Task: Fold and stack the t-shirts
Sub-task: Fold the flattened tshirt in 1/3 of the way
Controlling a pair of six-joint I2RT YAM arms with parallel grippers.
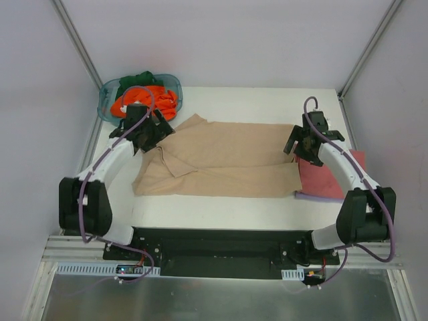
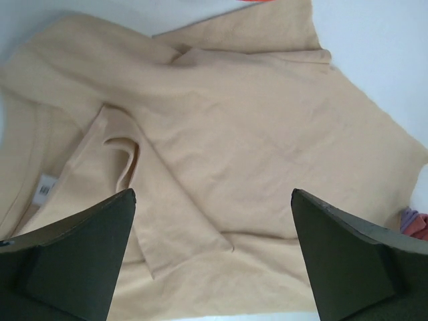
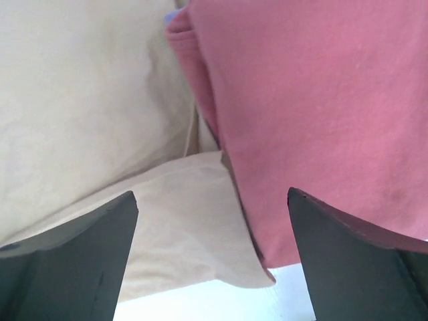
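Two hands, both spread wide, and neither is holding anything. The left hand [image 1: 150,130] hovers over the upper left corner of the tan t-shirt [image 1: 227,157]. In its wrist view the fingers [image 2: 80,261] stand far apart with only cloth below them. That shirt lies across the middle of the white tabletop [image 1: 221,210], mostly flat. At its left end a sleeve is doubled over onto the body, and a small white label [image 2: 45,189] shows near the collar.

Over on the right, the right hand [image 1: 304,144] hangs above the shirt's far edge, jaws apart too. Right beneath it the tan cloth meets the dusty red t-shirt [image 1: 319,182], which lies folded at the right side of the tabletop. A thin strip of the lavender t-shirt [image 1: 311,196] peeks out under the red one.

Back in the far left corner sits the teal tub [image 1: 105,100]. The orange t-shirt [image 1: 160,100] and the dark green t-shirt [image 1: 140,79] are heaped inside it.
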